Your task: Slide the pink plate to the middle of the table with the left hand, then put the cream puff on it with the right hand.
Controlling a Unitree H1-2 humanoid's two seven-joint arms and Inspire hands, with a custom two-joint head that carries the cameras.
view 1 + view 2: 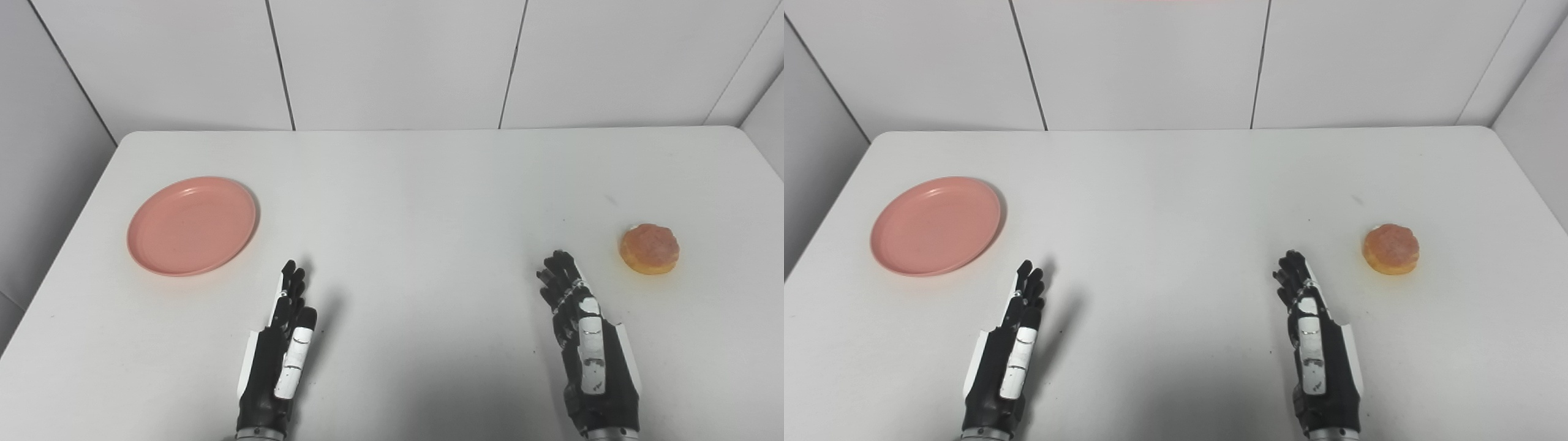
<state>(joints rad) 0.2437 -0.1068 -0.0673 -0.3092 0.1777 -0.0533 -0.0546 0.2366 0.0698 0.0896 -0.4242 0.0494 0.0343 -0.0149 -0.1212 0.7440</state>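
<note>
An empty pink plate (pixel 192 225) lies flat on the left part of the white table (pixel 416 184). A golden-brown cream puff (pixel 650 248) sits near the table's right side. My left hand (pixel 280 355) rests open at the near edge, fingers stretched forward, below and to the right of the plate and well apart from it. At the near right my right hand (pixel 587 346) is open too, edge-on, its fingertips a short way left of and nearer than the cream puff, not touching it. Neither hand holds anything.
White wall panels (pixel 398 61) rise behind the table's far edge and close in at both sides. The table's left edge runs close to the plate, and its right edge lies beyond the cream puff.
</note>
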